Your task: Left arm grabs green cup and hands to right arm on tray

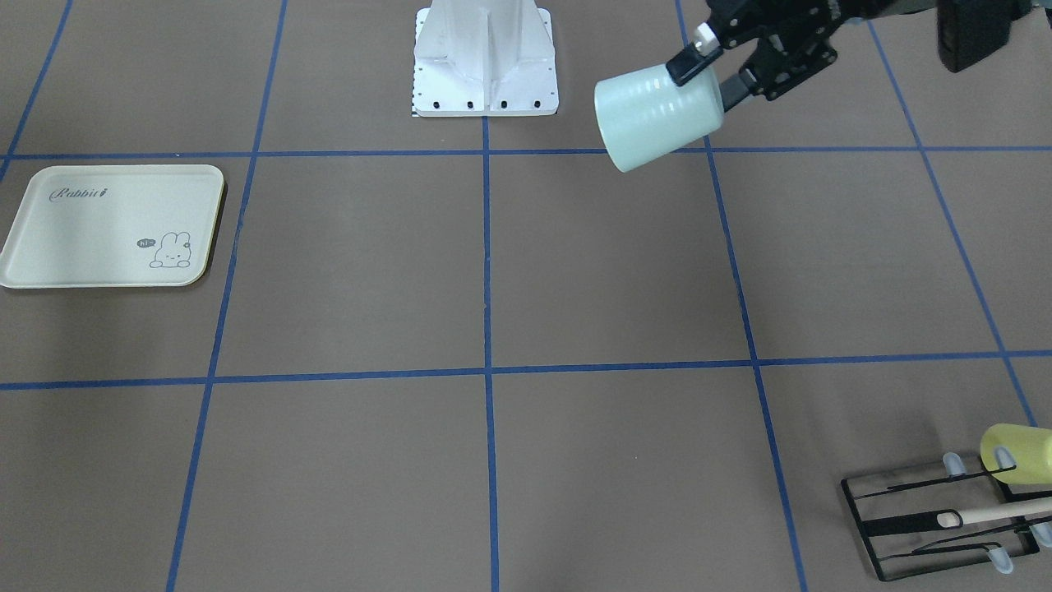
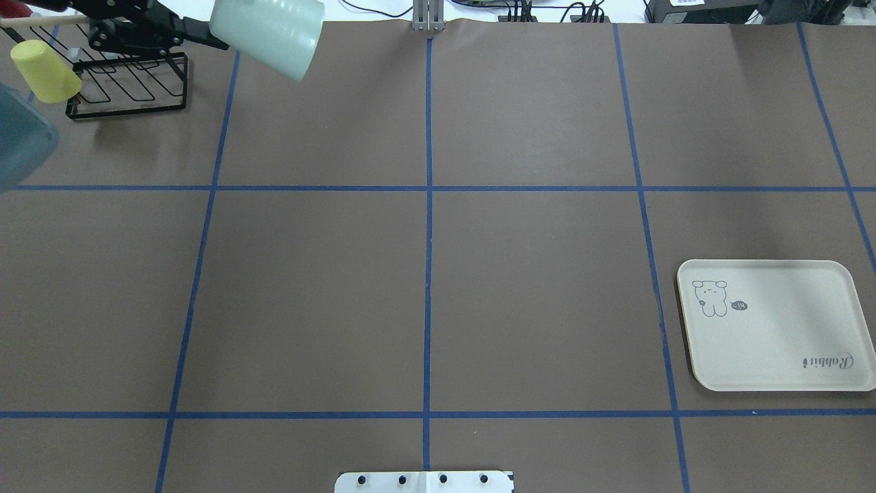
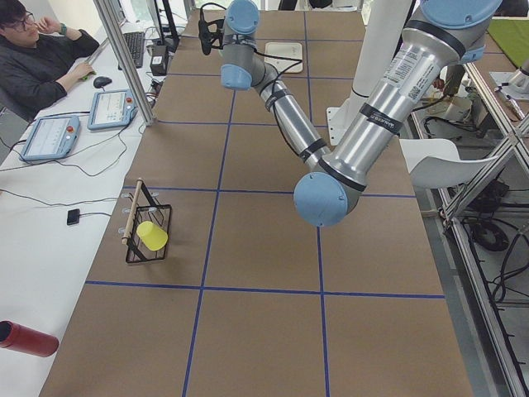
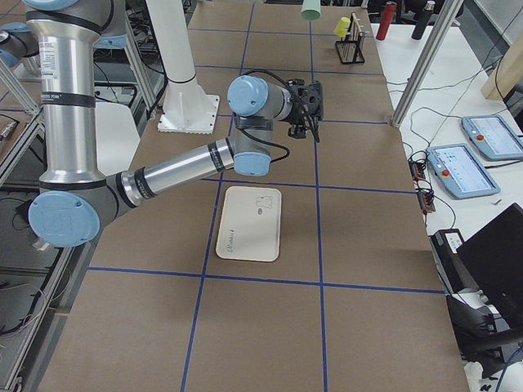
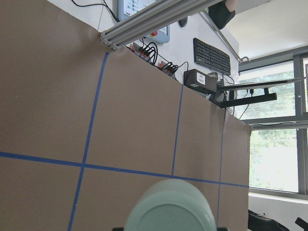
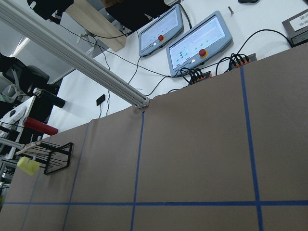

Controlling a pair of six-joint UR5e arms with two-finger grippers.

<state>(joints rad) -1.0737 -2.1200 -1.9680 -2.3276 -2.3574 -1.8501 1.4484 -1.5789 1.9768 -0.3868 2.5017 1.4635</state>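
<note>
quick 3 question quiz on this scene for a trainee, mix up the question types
1. True or false: the tray has nothing on it.
2. Short answer: what does the yellow cup sit on?
3. Pick one: the green cup is A) held in the air, tilted, by the left gripper; B) standing upright on the tray; C) nested inside the yellow cup.

Key: 1 true. 2 the black wire rack. 3 A.
</note>
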